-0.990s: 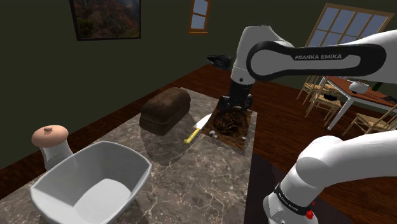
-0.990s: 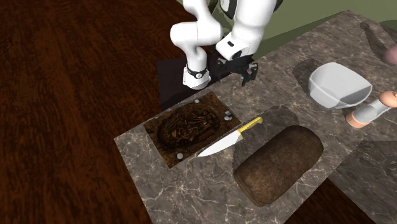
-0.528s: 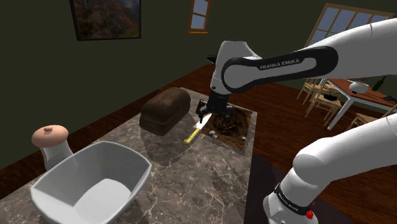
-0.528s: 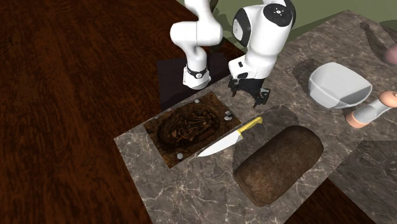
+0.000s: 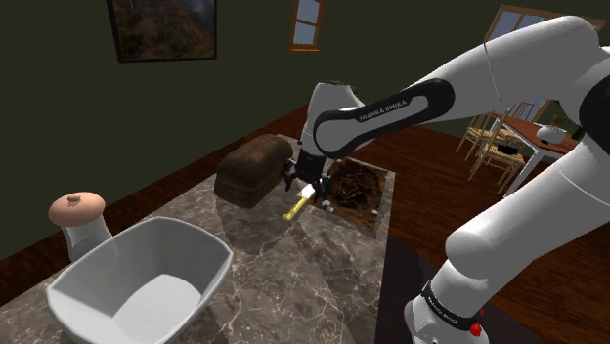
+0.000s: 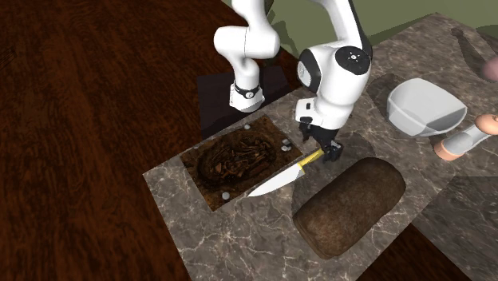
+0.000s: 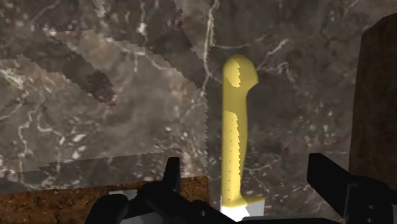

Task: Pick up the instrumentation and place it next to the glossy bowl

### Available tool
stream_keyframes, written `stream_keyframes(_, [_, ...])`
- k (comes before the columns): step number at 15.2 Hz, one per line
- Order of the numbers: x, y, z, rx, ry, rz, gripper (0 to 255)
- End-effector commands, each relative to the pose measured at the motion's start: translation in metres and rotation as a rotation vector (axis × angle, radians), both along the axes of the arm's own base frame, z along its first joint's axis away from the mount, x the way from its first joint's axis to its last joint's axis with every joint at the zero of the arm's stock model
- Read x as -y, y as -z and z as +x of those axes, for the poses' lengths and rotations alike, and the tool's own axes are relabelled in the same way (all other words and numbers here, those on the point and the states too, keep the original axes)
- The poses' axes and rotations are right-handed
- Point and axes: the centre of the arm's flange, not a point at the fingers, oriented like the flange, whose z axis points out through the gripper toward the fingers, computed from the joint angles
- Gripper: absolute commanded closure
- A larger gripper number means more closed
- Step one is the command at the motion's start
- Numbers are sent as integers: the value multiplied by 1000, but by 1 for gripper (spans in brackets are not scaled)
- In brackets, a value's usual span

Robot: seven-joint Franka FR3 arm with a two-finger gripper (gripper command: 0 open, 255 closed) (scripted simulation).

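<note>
**Hovering over the knife handle, nothing gripped yet**

Item 1, knife [image 6: 285, 176]: yellow handle, pale blade. It lies flat on the marble counter [image 5: 293, 279], just beside the brown loaf [image 6: 351, 206], between the loaf and a tray of dark soil [image 6: 235, 160]. Its blade tip reaches the tray's edge. This is taken to be the tool the task names.

Item 2, gripper [image 6: 322, 148]: it hangs above the knife's handle, near the loaf's end. In the wrist view the gripper [image 7: 251, 177] shows its jaws open, one finger on each side of the handle [image 7: 234, 133] and neither touching it. The stance suits a pinch across the narrow handle, likely chosen because the flat blade offers little to hold.

Item 3, white bowl [image 5: 200, 256]: glossy, well apart from the loaf along the counter. It is the destination marker, and the bare marble beside it looks free for the knife.

Item 4, jar with a pink lid [image 5: 78, 217]: well apart from the loaf, close to the bowl, and to be avoided on approach.

Status: reach stage, the grasp not yet made. The loaf's closeness leaves one finger little room.
</note>
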Motion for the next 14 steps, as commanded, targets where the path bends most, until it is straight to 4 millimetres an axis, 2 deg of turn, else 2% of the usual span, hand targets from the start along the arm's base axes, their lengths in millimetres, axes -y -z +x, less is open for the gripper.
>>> stream_keyframes(1, [-1,10,2,2,12,2,0])
stream_keyframes(5, [-2,34,3,2,12,2,0])
stream_keyframes(13, [-2,34,3,2,12,2,0])
stream_keyframes(14, [-2,34,3,2,12,2,255])
